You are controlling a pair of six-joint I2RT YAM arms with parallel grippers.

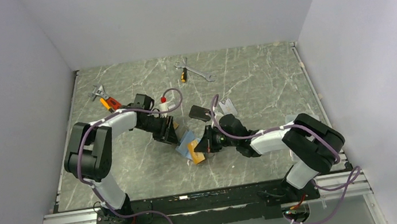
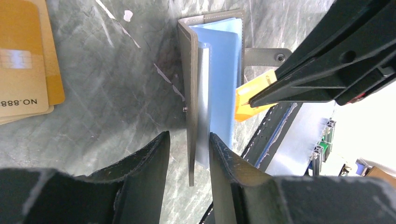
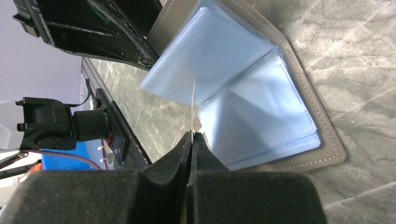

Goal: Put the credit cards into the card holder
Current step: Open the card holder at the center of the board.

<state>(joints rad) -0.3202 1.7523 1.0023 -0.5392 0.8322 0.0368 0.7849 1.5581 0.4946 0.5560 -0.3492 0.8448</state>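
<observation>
The card holder (image 2: 212, 88) stands open on its edge, its grey cover and one blue leaf loosely between the part-open left gripper (image 2: 186, 151) jaws. The right gripper (image 3: 192, 140), reaching low from the opposite side, has its jaws pressed together on one orange card (image 2: 252, 93), edge-on at the blue pockets. Two gold cards (image 2: 25, 60) lie stacked well left of the left jaws; the top one reads "NO.888". One dark card (image 1: 200, 112) lies beyond the right gripper.

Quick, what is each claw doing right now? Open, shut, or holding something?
Left claw: part open around the card holder's raised cover and a blue page.
Right claw: shut on the orange card, edge-on at the holder's pockets.
</observation>
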